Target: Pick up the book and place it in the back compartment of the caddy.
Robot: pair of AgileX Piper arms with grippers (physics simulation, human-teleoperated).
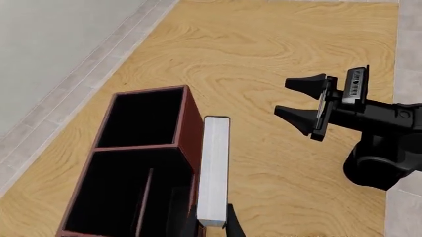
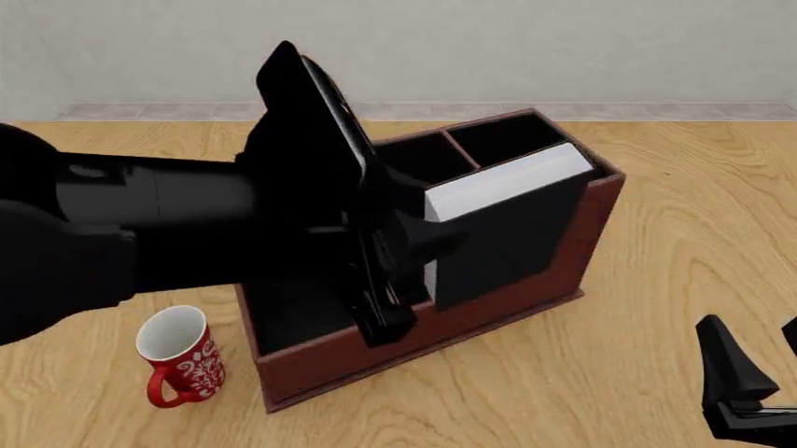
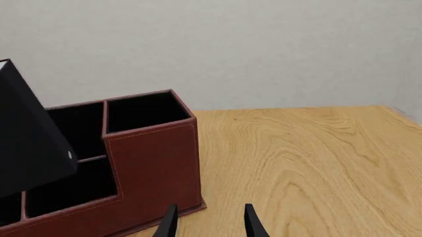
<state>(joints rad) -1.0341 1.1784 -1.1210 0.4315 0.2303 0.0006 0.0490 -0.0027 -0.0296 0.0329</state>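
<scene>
1. Pale grey wall and a tiled skirting strip back a light wood-grain tabletop (image 2: 648, 308), on which stands the large dark red-brown box caddy (image 2: 524, 289) with its black interior.
2. A red mug with white pattern (image 2: 181, 359) sits just beside the caddy's near-left corner.
3. From the left, the left end effector (image 2: 417, 245) reaches over the caddy with the thick black hardcover book (image 2: 505, 219) clamped at one end; in the left wrist view its fingertips pinch the white page block near the camera.
4. That book hangs tilted above the caddy, its page edge uppermost, seemingly over the wall beside the middle strip; whether it touches the wall I cannot tell.
5. The caddy's left part is hidden behind the left arm in the front view, but the back compartment is visible behind the book.
6. Well apart on the right, the right end effector (image 1: 305, 102) hovers with its fingers spread, gripping nothing.
7. Progress, as I judge it: pickup is done; carrying the book over the back compartment, lowering it into the cell and letting go remain.
</scene>
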